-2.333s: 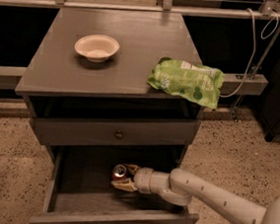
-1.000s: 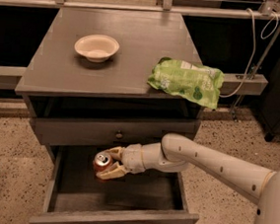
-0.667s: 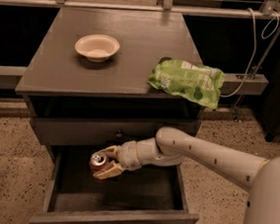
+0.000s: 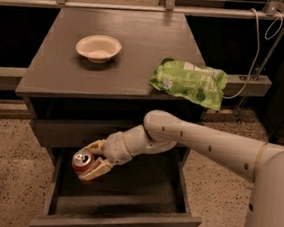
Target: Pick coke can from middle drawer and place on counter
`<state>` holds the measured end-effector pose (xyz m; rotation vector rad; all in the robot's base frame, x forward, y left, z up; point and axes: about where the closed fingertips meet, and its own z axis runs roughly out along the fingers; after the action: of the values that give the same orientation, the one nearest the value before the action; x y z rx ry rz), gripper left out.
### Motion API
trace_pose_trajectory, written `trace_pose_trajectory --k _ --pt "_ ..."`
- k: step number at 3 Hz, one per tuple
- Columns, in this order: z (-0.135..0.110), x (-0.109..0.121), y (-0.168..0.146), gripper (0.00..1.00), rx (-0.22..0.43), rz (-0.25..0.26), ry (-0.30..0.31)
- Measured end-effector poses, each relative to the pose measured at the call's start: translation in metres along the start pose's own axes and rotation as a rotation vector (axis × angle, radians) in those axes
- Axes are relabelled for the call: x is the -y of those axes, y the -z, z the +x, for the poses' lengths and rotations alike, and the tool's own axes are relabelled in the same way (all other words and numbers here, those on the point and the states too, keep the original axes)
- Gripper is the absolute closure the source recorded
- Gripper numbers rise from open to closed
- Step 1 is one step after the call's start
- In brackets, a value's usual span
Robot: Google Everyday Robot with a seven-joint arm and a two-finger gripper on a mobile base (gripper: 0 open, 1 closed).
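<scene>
The coke can, red with a silver top, is held in my gripper, which is shut on it. The can hangs tilted above the left side of the open middle drawer, clear of its dark bottom. My white arm reaches in from the right, across the drawer's front. The counter is the grey top of the cabinet, above and behind the can.
A cream bowl sits on the counter at the back left. A green chip bag lies at the counter's right edge. A closed drawer front is right above the open drawer. Speckled floor lies to both sides.
The gripper has lifted the can off the drawer bottom and carried it to the left and up, toward the drawer's left front corner.
</scene>
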<state>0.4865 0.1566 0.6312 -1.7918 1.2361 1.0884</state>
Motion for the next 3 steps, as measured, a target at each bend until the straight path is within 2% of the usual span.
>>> trace_pose_trajectory --k 1,2,3 --pt "-0.075 -0.012 0.000 1.00 -0.019 0.002 0.134" --pt "-0.132 -0.011 0.010 1.00 -0.061 0.049 0.223" --pt "-0.206 0.009 0.056 1.00 0.013 0.101 0.241"
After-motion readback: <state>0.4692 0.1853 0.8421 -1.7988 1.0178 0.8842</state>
